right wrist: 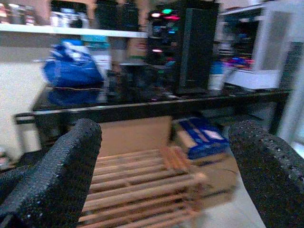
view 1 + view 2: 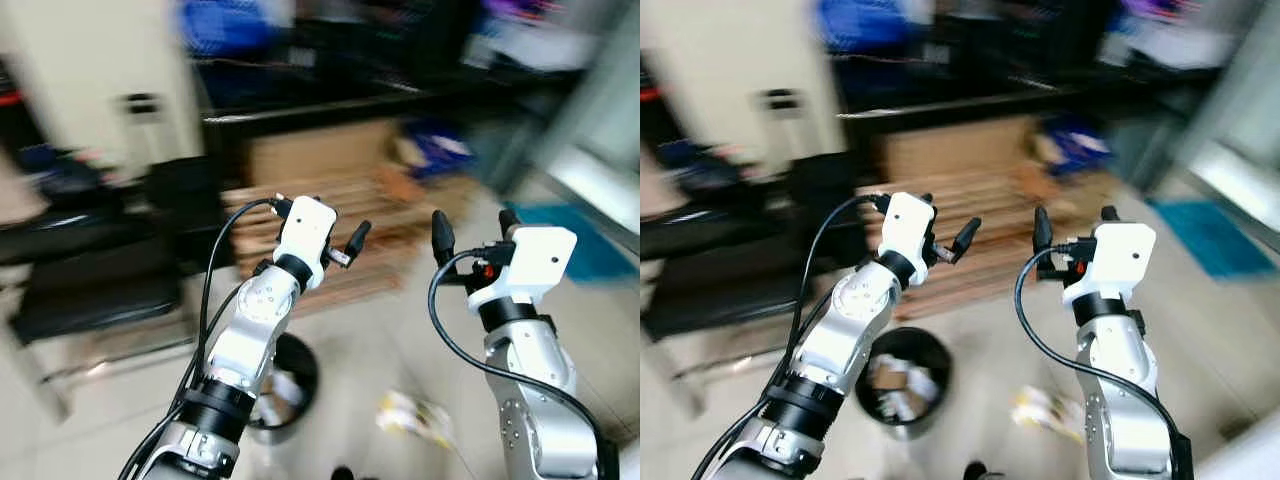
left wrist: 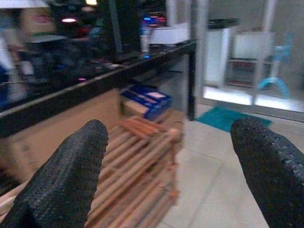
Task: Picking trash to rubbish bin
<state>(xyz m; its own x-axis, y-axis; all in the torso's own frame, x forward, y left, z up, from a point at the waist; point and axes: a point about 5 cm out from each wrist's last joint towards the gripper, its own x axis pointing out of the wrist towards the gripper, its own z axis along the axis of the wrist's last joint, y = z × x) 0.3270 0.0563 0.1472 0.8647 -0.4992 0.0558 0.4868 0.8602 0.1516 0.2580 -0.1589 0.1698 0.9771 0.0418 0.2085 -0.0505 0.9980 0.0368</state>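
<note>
Room: tiled floor (image 2: 970, 330) at the near side, a wooden pallet (image 2: 980, 250) at 12 o'clock against a dark workbench (image 2: 970, 105); the head views are blurred by motion.
Trash: a crumpled yellow-and-white wrapper (image 2: 1045, 412) is seen lying on the floor at about 5 o'clock from the frame centre, untouched and apart from both arms.
Rubbish bin: a round black bin (image 2: 902, 380) is seen at 6 o'clock, just beside the wrapper toward 9 o'clock, with paper scraps already inside.
Left gripper: the left gripper (image 2: 947, 235) is held raised above the bin, pointed toward the pallet; its fingers are spread and nothing is held between them.
Right gripper: the right gripper (image 2: 1073, 232) is held raised at 3 o'clock of the left one, well above the wrapper; its fingers are spread and nothing is held.
Progress: some rubbish is judged to be binned already; the wrapper is left to be picked up and dropped in, and no reach toward it is yet made.
</note>
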